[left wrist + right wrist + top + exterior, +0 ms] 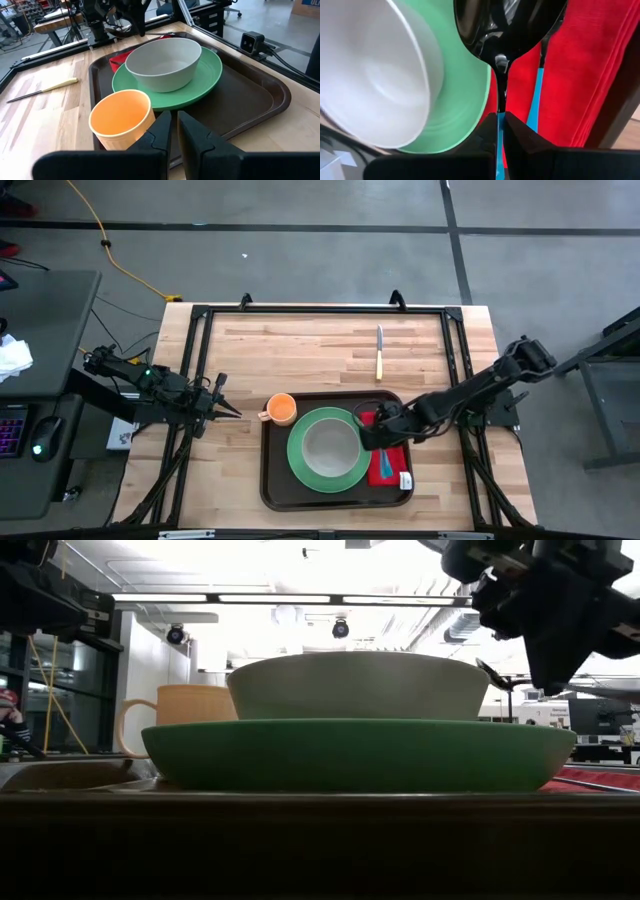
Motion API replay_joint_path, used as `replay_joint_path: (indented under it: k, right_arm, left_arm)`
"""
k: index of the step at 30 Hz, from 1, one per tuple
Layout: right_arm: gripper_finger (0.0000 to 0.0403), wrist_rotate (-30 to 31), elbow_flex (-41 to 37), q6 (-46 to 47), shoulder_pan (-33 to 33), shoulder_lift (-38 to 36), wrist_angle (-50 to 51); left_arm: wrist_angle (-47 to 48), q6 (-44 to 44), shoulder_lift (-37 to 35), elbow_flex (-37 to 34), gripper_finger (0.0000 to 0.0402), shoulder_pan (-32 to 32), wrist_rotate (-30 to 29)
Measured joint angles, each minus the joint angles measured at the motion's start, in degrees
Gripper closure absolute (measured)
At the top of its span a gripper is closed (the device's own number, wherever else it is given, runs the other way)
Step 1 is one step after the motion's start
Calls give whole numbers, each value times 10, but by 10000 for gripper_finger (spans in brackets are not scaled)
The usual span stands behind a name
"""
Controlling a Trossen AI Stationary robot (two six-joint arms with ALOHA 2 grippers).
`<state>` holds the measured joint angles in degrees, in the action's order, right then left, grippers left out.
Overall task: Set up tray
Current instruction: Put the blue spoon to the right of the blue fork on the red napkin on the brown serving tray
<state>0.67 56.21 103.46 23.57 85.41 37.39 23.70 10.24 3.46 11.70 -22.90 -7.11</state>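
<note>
While both arms reach inward over a pale butcher-block counter point(330, 345) framed by black rails, the dark brown tray point(275, 480) lies at the counter's near edge, roughly centred. On the tray sits a round green plate point(298, 465) carrying a grey-white bowl point(330, 446); an orange mug point(281, 409) stands at the tray's far left corner, and a red napkin point(392, 461) lies along the tray's right side with a blue-handled utensil point(386, 467) on it. The right hand point(368, 432) is over the tray at the plate's right edge, its fingers clamped on the thin handle of a black spoon point(507, 25), whose bowl hangs above the plate rim and napkin. The left hand point(228, 409) waits over the counter just left of the mug, fingers a narrow gap apart and holding nothing. A knife point(379, 352) with a yellow handle lies on bare wood beyond the tray. Beyond the counter: grey concrete floor point(300, 265) with dark lines, a yellow cable point(110, 248), a side desk point(40, 330) to the left, ceiling strip lights point(290, 598).
</note>
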Motion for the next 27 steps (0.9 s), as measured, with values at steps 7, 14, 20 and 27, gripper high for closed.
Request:
replay_joint_path:
  k: [7,14,20,27]
  right_arm:
    - [402,-8,0,-17,0,40,-9]
    - [402,-10,0,-34,-9,68,-22]
    - [401,-11,0,-58,-22,77,-27]
    - [402,-9,-1,-84,-34,77,-30]
  left_arm:
    - [0,0,0,0,339,0,0]
    - [0,0,0,0,339,0,0]
    - [0,0,0,0,339,0,7]
    - [0,0,0,0,339,0,7]
